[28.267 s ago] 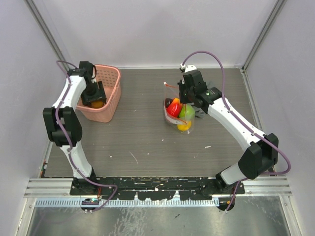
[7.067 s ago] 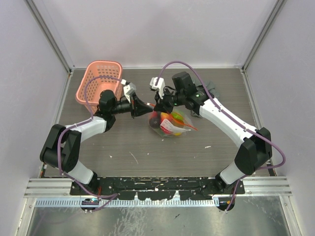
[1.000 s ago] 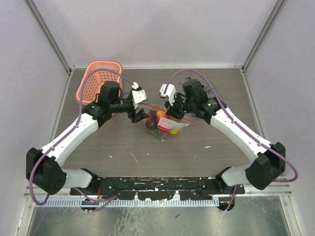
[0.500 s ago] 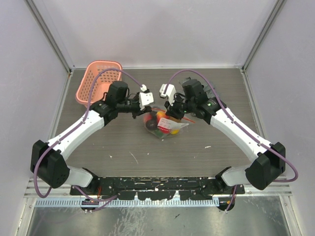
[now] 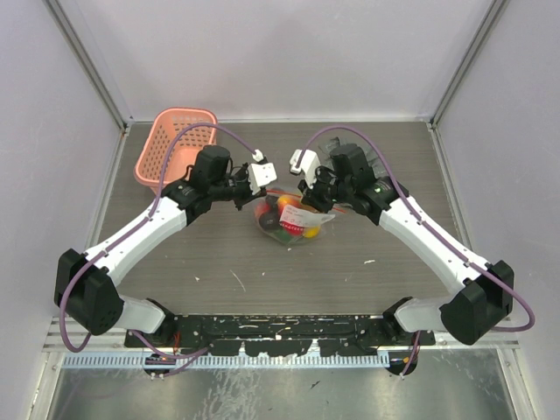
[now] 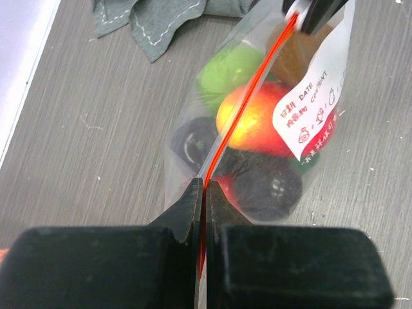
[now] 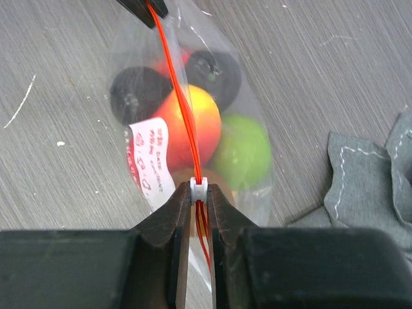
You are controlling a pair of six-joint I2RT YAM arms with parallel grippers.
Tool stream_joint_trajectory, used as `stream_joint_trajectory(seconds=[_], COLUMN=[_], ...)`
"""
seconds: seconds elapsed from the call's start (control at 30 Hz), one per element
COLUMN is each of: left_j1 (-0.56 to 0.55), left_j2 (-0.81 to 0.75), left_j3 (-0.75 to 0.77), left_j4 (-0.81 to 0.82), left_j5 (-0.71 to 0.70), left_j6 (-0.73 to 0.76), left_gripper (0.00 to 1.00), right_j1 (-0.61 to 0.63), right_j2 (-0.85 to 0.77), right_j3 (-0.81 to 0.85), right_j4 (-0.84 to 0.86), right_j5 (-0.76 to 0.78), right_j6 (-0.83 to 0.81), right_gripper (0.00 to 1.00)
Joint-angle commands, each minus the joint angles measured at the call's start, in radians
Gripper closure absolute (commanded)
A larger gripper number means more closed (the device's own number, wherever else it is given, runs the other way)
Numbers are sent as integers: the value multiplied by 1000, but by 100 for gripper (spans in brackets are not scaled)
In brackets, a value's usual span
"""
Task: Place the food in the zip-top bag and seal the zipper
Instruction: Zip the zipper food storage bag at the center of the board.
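Observation:
The zip-top bag point(image 5: 293, 220) lies mid-table between both arms, its mouth edge pulled up. Inside it is the food: a green piece point(image 6: 228, 67), a yellow-orange piece point(image 6: 254, 122) and dark pieces point(image 6: 267, 187). The zipper point(image 6: 241, 109) runs as a thin red line from one gripper to the other. My left gripper point(image 6: 205, 185) point(image 5: 260, 198) is shut on the strip at the bag's left end. My right gripper point(image 7: 199, 188) point(image 5: 317, 194) is shut on the white slider tab point(image 7: 199, 190) at the other end, with the brown food point(image 7: 243, 151) below it.
A pink lattice basket point(image 5: 175, 149) stands at the back left, behind the left arm. A crumpled grey cloth point(image 7: 370, 187) point(image 6: 154, 19) lies on the table just right of the bag. Side walls bound the table.
My left gripper moved right to the bag's left end and closed on the zipper strip. The right gripper stayed shut on the slider and shifted slightly toward the front.

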Motion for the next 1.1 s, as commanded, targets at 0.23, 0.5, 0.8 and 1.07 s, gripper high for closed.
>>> stream_joint_trajectory(seconds=[0.23, 0.5, 0.8, 1.07], left_j1=[37, 55, 72, 72], left_j2=[-33, -28, -12, -12], left_j3=[15, 21, 51, 78], left_j4=[-14, -6, 3, 32], left_j5=[-232, -284, -214, -135], left_j6=[-50, -66, -92, -130], left_gripper=[100, 100, 100, 100], right_j1=[-77, -139, -186, -186], right_j2=[-151, -214, -218, -197], right_j3=[-71, -115, -116, -86], right_j4=[-33, -25, 49, 142], right_j5=[198, 272, 327, 227], right_j6=[73, 97, 117, 131], right_gripper=[99, 99, 99, 98])
